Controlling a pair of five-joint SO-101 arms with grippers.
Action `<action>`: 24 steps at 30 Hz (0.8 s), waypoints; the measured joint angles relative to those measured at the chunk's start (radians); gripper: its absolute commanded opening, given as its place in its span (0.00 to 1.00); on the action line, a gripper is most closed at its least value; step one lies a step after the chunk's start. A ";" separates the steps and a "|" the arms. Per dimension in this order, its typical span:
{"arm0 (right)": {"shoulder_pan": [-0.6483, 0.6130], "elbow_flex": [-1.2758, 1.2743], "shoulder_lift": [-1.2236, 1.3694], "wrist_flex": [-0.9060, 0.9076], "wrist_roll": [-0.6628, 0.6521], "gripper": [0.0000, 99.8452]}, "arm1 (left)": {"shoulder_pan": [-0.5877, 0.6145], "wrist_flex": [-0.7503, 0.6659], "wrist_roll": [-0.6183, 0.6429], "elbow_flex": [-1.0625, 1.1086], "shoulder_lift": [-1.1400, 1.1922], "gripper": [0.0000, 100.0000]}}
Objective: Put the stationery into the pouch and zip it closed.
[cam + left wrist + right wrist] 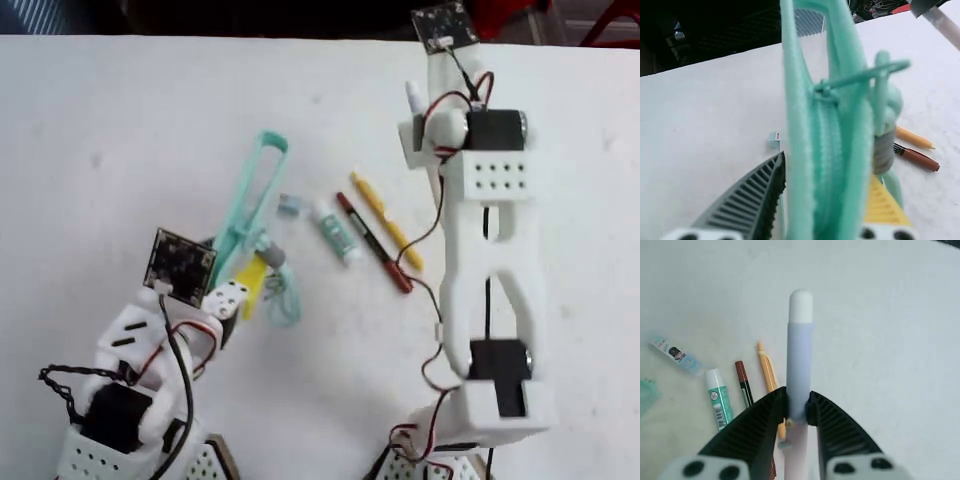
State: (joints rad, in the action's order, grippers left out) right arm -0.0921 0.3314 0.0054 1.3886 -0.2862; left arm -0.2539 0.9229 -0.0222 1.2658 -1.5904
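— How many pieces lie loose on the table [150,120]?

— Four, side by side in a row: one small eraser [290,206], one green-and-white tube [335,232], one brown pen [372,243] and one yellow pen [385,220].

— Any other stationery?

— One lilac pen [800,340] with a white cap. The right gripper [796,395] pinches its barrel between both jaws, near the table's far edge and apart from the row.

— And the pouch?

— One teal pouch [255,190], just beside the eraser and turned edge-up, with its mouth a narrow slot. The left gripper [827,170] clamps its near end, with one grey jaw and one yellow jaw pressed against opposite sides.
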 measured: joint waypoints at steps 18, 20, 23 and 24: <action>-0.269 -0.132 -0.437 0.020 0.000 0.02 | 0.000 0.000 0.000 0.000 0.000 0.19; -0.290 -0.193 -0.511 -0.020 0.000 0.02 | 0.000 0.000 0.000 0.000 0.000 0.19; -0.315 -0.288 -0.634 -0.106 0.000 0.02 | 0.000 0.000 0.000 0.000 0.000 0.19; -0.327 -0.321 -0.677 -0.137 0.000 0.02 | 0.000 0.000 0.000 0.000 0.000 0.19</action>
State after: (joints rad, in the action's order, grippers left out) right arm -0.4189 0.0107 -0.6713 1.2520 -0.2862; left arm -0.2539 0.9229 -0.0222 1.2658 -1.5904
